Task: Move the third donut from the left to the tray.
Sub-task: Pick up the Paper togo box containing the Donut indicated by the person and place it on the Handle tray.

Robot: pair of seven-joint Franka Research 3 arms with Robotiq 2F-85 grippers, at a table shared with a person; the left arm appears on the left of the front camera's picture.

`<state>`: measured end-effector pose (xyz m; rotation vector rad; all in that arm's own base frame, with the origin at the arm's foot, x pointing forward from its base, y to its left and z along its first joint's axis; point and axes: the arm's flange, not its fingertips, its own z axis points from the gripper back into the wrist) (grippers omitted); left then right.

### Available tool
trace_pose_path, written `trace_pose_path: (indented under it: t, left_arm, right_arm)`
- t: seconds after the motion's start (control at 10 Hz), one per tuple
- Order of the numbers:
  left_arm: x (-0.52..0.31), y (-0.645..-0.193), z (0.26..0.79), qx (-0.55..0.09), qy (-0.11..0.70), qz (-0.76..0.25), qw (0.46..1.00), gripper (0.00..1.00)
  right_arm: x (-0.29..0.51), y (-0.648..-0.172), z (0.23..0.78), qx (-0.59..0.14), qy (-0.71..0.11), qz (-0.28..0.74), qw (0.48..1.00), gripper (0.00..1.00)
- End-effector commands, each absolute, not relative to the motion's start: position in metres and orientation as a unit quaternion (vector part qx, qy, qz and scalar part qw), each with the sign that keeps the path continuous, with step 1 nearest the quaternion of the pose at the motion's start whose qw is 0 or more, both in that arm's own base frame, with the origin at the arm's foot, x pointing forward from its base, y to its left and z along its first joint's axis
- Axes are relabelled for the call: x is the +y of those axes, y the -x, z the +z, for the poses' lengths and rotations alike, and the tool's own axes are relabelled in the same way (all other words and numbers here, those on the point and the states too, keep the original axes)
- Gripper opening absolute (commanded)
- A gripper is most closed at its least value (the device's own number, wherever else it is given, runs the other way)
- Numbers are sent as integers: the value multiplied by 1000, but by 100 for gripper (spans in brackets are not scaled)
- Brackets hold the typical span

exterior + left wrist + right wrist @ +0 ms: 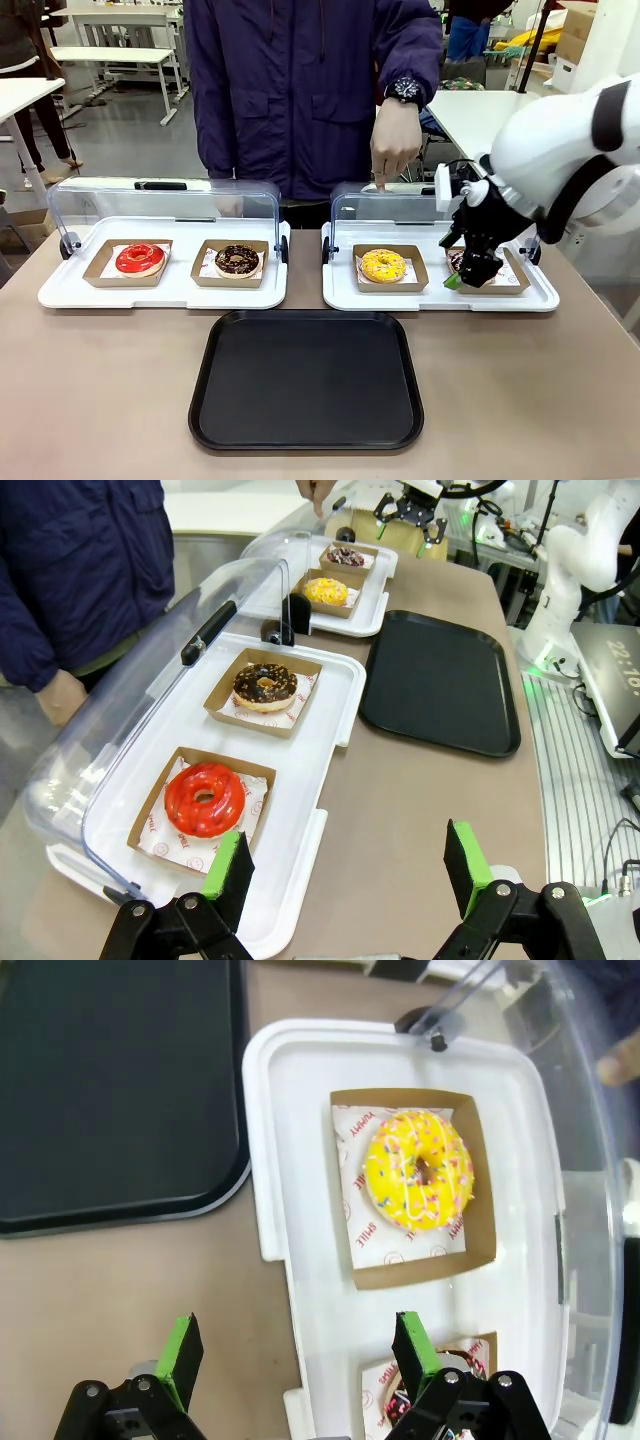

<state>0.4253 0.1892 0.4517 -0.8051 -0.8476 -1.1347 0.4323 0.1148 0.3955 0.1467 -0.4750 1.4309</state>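
Observation:
The yellow-iced sprinkled donut (383, 265) (326, 591) (420, 1170) lies in its brown cardboard tray, on the left half of the right white display tray (430, 298). The big black serving tray (305, 380) (440, 675) (110, 1080) lies bare at the table's front middle. My right gripper (465, 279) (297, 1355) hangs open low over the right half of that display tray, to the right of the yellow donut and apart from it. My left gripper (348, 865) is open and holds nothing, beyond the left end of the left display tray (300, 880).
A red-iced donut (140, 259) (204, 799) and a chocolate donut (237, 260) (265, 684) sit in the left display tray (165, 290). Another dark donut (461, 262) (440, 1370) lies under my right gripper. Both clear lids stand raised at the back. A person's hand (393, 150) points down behind the yellow donut.

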Motion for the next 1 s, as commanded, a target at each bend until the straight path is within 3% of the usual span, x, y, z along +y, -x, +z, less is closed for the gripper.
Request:
trace_pose_path:
  t: [0.0,0.9]
  left_arm:
    - [188,-423,453,-377,359,-507,687,100]
    - [188,-423,453,-377,359,-507,687,100]
  right_arm:
    - [131,-436,380,-215,-37,648,730,100]
    - [165,-490,343,-185,32,664,723,100]
